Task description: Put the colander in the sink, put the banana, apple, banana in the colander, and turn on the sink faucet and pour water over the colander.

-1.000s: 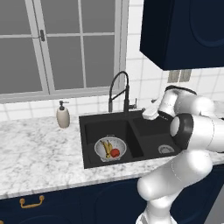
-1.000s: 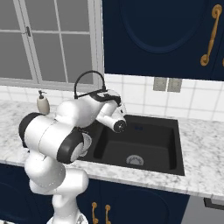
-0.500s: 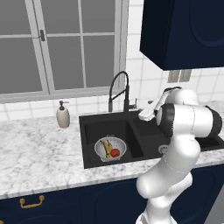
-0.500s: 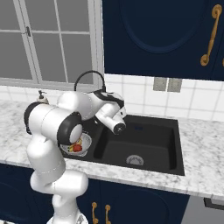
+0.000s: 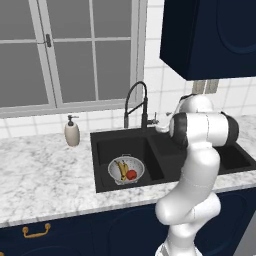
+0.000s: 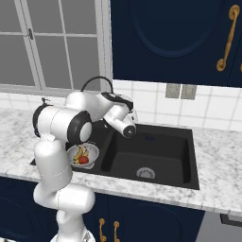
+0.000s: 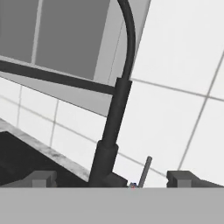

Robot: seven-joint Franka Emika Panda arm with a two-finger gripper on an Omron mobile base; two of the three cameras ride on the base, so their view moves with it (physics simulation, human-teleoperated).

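Note:
The silvery colander (image 5: 138, 164) sits in the left basin of the black sink (image 5: 102, 150). It holds two yellow bananas (image 5: 120, 169) and a red apple (image 5: 131, 174); from the right base view the same colander (image 6: 92, 149) and apple (image 6: 84, 160) show beside my arm. The black gooseneck sink faucet (image 5: 136, 102) stands behind the divider between the basins. My gripper (image 6: 134, 114) is at the faucet's base. In the hand view it (image 7: 113, 179) is open, its fingertips (image 7: 41, 178) wide on either side of the faucet stem (image 7: 114, 118), with the thin lever (image 7: 145, 170) just right of the stem. No water runs.
A beige soap pump bottle (image 5: 72, 132) stands on the marble counter (image 5: 45, 175) left of the sink. A window (image 5: 65, 55) is behind the faucet and a dark wall cabinet (image 5: 210, 35) hangs above right. The right basin has a steel drain (image 6: 145, 173).
My arm has swung left and straightened up, bringing the hand closer to the faucet base. The colander and fruit have not moved. The jaws stay open.

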